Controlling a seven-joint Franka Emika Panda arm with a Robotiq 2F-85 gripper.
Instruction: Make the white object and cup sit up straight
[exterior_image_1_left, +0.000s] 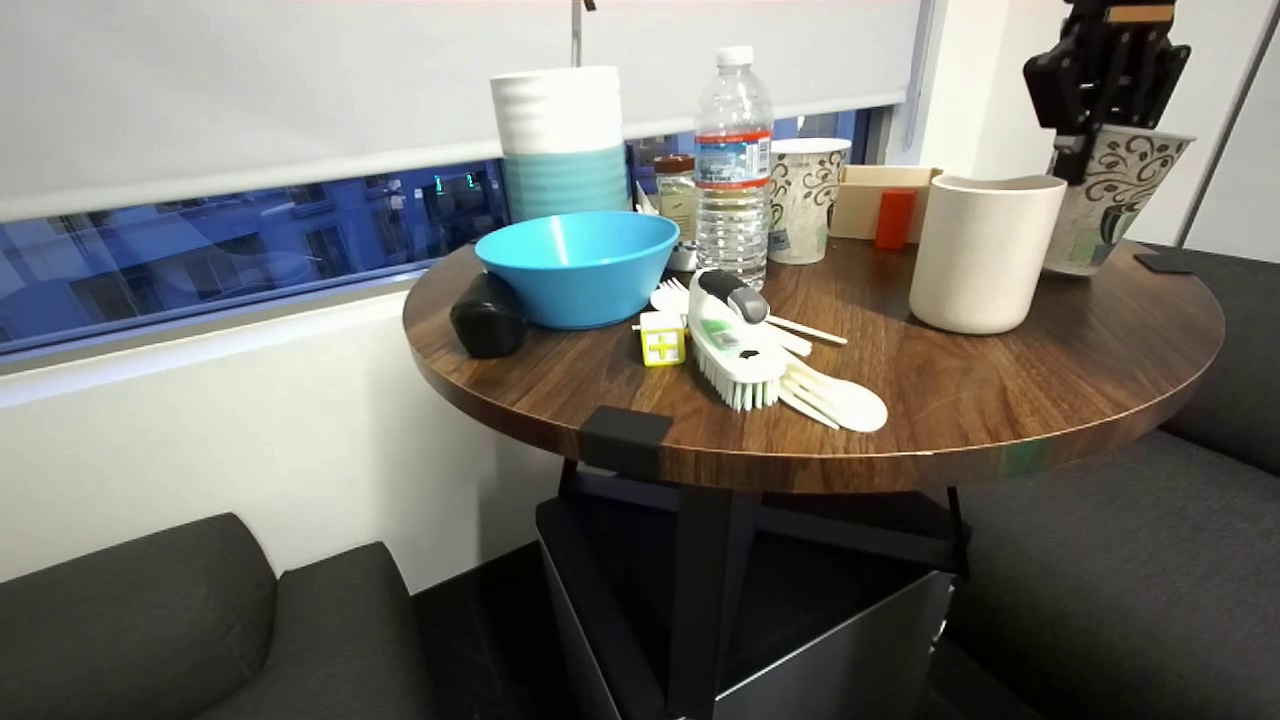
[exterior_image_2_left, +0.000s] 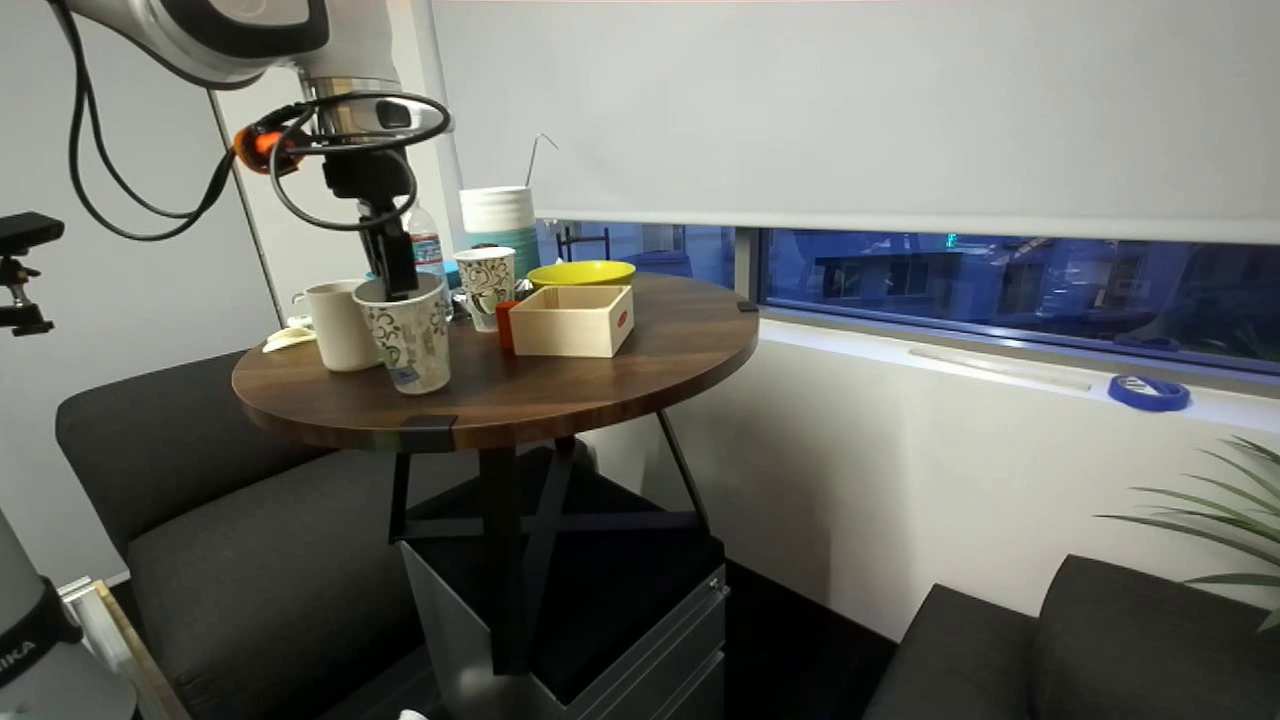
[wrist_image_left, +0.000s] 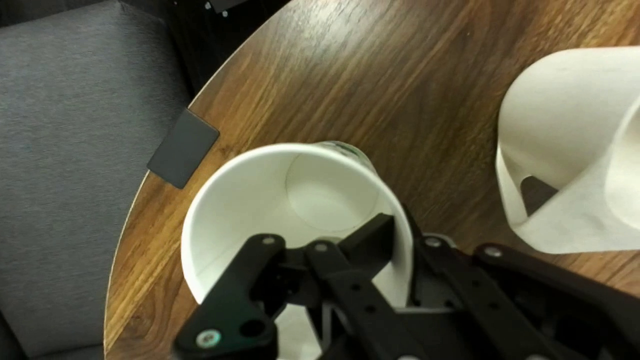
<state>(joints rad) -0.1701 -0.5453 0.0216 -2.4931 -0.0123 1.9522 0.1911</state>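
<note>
Left end of the round wooden desk (exterior_image_1_left: 1060, 385), in an exterior view: black object (exterior_image_1_left: 489, 318), then blue bowl (exterior_image_1_left: 580, 278) just beside it, tall white-and-teal cylinder (exterior_image_1_left: 562, 130) behind. Small yellow-and-white toy (exterior_image_1_left: 661, 342) next, then scrub brush (exterior_image_1_left: 728, 335) overlapping pale plastic utensils (exterior_image_1_left: 852, 404). Lidded jar (exterior_image_1_left: 677, 195) and water bottle (exterior_image_1_left: 733, 165) upright behind those; second patterned cup (exterior_image_1_left: 806, 205), upright, partly hidden by the bottle. Pale wooden box (exterior_image_1_left: 860, 200) further right, small red object (exterior_image_1_left: 894, 218) just beside it; in an exterior view a yellow bowl (exterior_image_2_left: 582, 274) sits behind the box. White object (exterior_image_1_left: 985, 262) stands upright on the desk, mouth up, right of the box. Far right, near the desk's edge, paper cup (exterior_image_1_left: 1125, 190), partly hidden by the white object: tilted in both exterior views, mouth upward. Wrist view has the cup and white object near but apart. Claw (wrist_image_left: 403, 245) is clenched on the cup's wall at the rim, one finger inside, one outside. Cannot tell whether the cup's base touches the desk.
</note>
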